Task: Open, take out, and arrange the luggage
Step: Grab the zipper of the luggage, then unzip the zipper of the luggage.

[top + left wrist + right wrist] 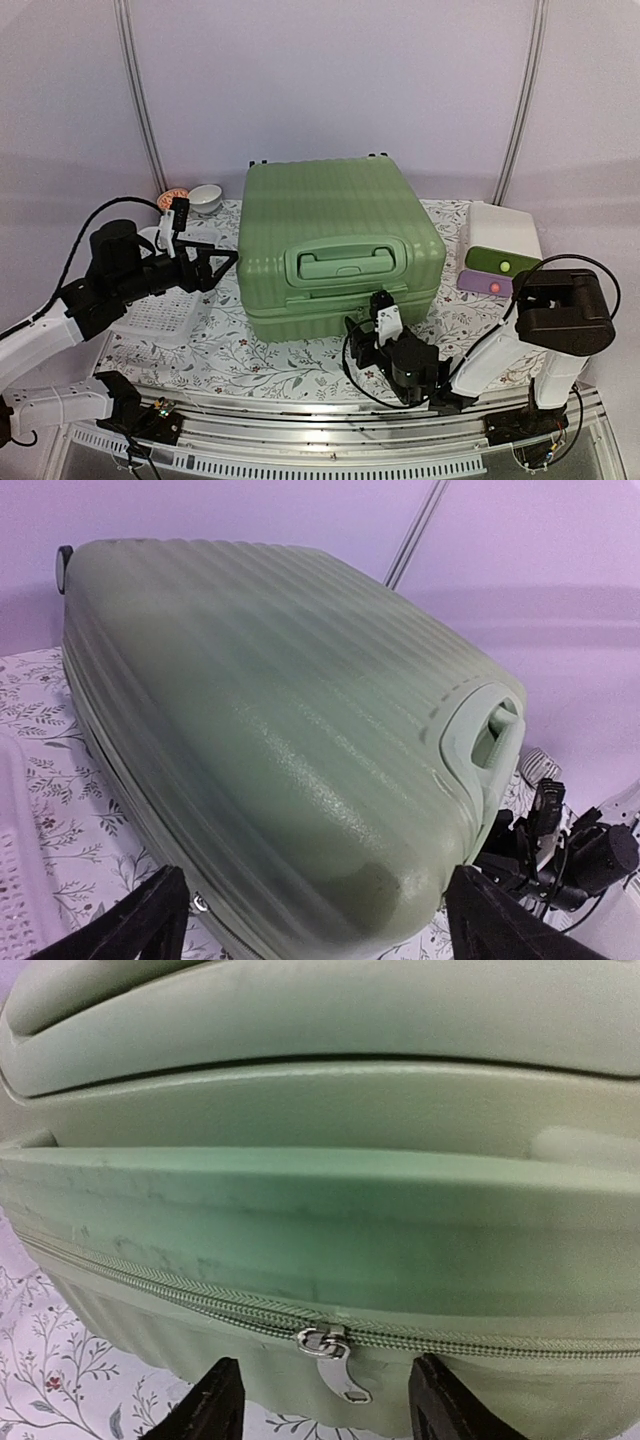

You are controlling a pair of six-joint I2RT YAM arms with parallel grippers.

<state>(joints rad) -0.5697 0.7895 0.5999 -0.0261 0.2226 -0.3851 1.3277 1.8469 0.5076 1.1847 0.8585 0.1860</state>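
Low over the flowered tablecloth [290, 365], the right gripper [325, 1400] has its two black fingers [215, 1405] apart on either side of a silver zipper pull [335, 1365], not touching it. That pull hangs from a closed zipper [150, 1285] along the front seam of the luggage [340, 215], a large light-green ribbed case lying flat mid-table, handle [338, 263] facing the arms. Further left, the left gripper [318, 900] is spread wide just beside the case's corner, holding nothing. By the look of it, the task is barely begun: unzipping, lifting the lid, unpacking and arranging all remain.
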